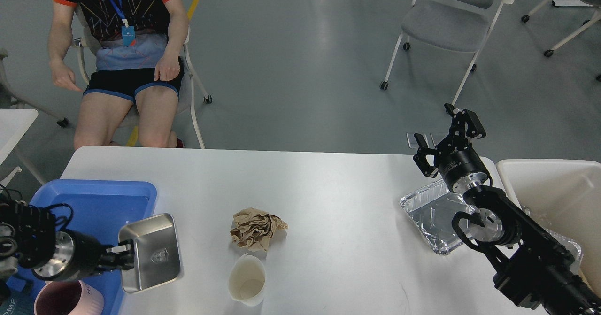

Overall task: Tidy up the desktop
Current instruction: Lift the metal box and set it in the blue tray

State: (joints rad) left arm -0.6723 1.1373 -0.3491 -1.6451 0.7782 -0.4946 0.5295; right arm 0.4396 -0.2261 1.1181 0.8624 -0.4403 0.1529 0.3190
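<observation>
The white desktop [328, 188] fills the lower half of the head view. My left gripper [123, 255] is shut on the left rim of a small steel tray [151, 252] and holds it lifted at the right edge of the blue tray [94, 202]. A crumpled brown paper ball [256, 229] and a white cup [247, 280] sit in the desk's middle front. A foil tray [429, 214] lies at the right. My right gripper [446, 134] is open and empty, raised above the desk's far right edge.
A pink cup [68, 298] stands at the bottom left in the blue tray. A beige bin [554, 183] stands at the desk's right end. A seated person [122, 47] is behind the far left edge. Grey chairs [446, 19] stand beyond.
</observation>
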